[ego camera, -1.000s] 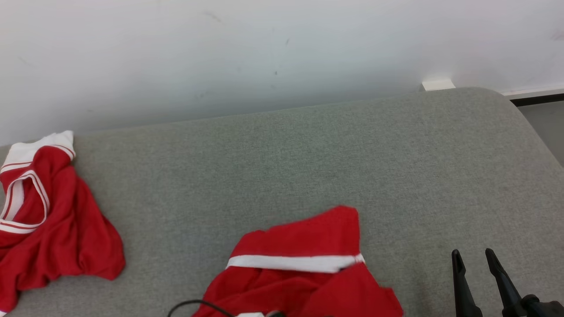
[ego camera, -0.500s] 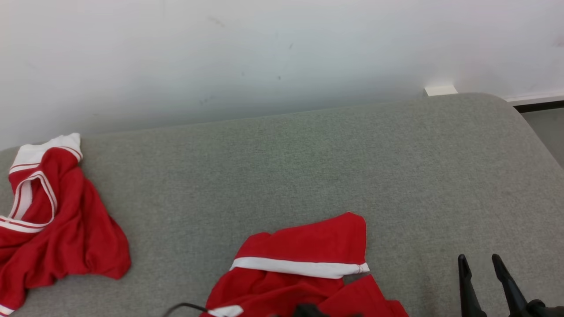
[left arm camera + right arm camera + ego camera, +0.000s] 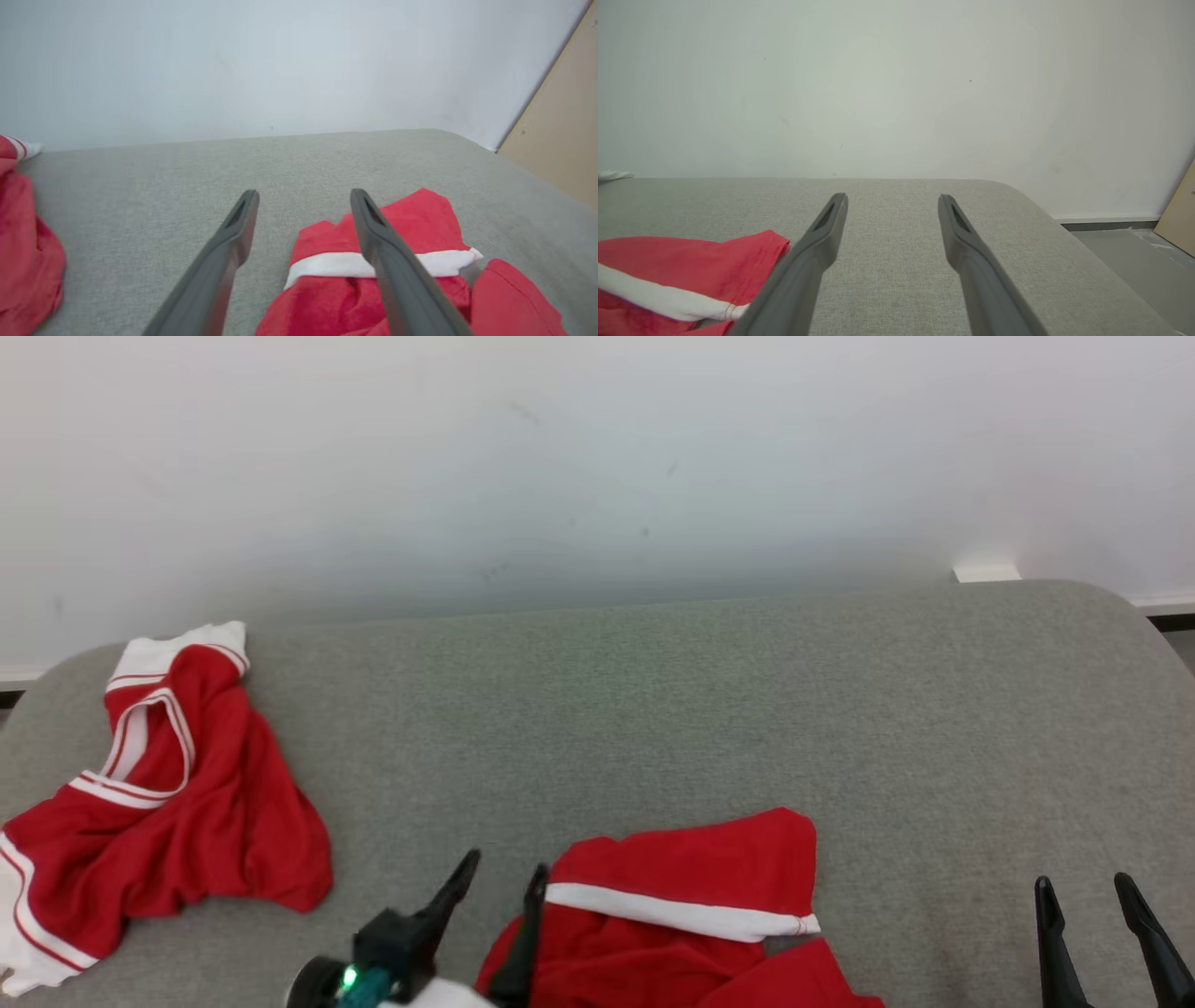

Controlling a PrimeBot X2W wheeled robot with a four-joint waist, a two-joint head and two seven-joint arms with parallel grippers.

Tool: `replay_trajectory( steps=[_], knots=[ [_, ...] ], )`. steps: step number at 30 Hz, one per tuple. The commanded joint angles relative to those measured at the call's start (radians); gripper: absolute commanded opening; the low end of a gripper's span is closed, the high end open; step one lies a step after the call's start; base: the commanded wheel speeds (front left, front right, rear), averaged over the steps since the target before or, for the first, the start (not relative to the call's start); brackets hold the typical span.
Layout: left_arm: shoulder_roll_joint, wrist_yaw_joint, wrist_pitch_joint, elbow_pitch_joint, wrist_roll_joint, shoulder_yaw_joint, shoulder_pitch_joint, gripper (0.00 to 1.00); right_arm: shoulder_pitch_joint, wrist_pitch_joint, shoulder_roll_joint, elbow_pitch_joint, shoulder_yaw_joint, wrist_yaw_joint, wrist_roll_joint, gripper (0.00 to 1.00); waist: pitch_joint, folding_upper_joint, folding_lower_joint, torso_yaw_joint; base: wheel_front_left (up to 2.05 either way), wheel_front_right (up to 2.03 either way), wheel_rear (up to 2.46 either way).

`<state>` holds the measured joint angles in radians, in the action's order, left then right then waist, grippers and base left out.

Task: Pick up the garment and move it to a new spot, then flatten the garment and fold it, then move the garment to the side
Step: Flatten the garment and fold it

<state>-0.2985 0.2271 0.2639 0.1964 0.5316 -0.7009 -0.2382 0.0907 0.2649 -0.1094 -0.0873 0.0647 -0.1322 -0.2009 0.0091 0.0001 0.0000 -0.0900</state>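
A crumpled red garment [image 3: 691,868] with a white band lies at the front middle of the grey padded surface [image 3: 653,709]. My left gripper [image 3: 505,863] is open just left of it, one finger held above and across the garment's left edge in view and nothing held. In the left wrist view the left gripper [image 3: 304,193] hovers over the cloth [image 3: 420,219], its right finger crossing the white band. My right gripper [image 3: 1083,880] is open at the lower right, apart from the garment. In the right wrist view the right gripper [image 3: 892,197] points at bare padding, the garment [image 3: 691,261] to its left.
A second red garment with white trim [image 3: 187,803] lies bunched at the surface's left end, also at the left edge of the left wrist view [image 3: 23,242]. A white wall rises behind. The surface rounds off at the right, with grey floor [image 3: 1125,252] and a beige board [image 3: 556,121] beyond.
The camera has shifted, so the whole picture slid. My left gripper has opened, let go of the garment and come up into view at its left edge. The right gripper stays open.
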Motion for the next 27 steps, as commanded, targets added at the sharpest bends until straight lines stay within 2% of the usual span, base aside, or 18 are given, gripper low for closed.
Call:
replay_trajectory(
  steps=[1, 5, 14, 22, 27],
  knots=[
    [-0.006, 0.001, 0.000, -0.014, -0.023, 0.015, 0.038, 1.00, 0.013, -0.001, -0.011, 0.000, 0.001, 0.003, 0.009, 1.00, -0.005, -0.0001, 0.0000, 0.009, 0.00, 0.00, 0.00],
    [-0.007, -0.005, 0.001, -0.042, -0.084, 0.126, 0.149, 1.00, 0.035, -0.001, -0.013, -0.020, -0.005, 0.003, 0.011, 1.00, -0.014, -0.0001, 0.0000, 0.028, 0.00, 0.00, 0.00],
    [0.083, -0.065, 0.001, -0.055, -0.221, 0.348, 0.328, 1.00, 0.025, -0.001, 0.002, -0.056, -0.038, 0.003, 0.016, 1.00, -0.018, -0.0001, 0.0000, 0.052, 0.00, 0.00, 0.00],
    [0.175, -0.151, 0.001, -0.046, -0.320, 0.457, 0.363, 1.00, 0.011, -0.001, 0.022, -0.071, -0.064, 0.003, 0.002, 1.00, -0.011, -0.0001, 0.0000, 0.075, 0.00, 0.00, 0.00],
    [0.206, -0.195, 0.001, -0.030, -0.355, 0.495, 0.367, 1.00, 0.000, -0.001, 0.028, -0.075, -0.081, 0.003, -0.008, 1.00, -0.007, -0.0001, 0.0000, 0.076, 0.00, 0.00, 0.00]
  ],
)
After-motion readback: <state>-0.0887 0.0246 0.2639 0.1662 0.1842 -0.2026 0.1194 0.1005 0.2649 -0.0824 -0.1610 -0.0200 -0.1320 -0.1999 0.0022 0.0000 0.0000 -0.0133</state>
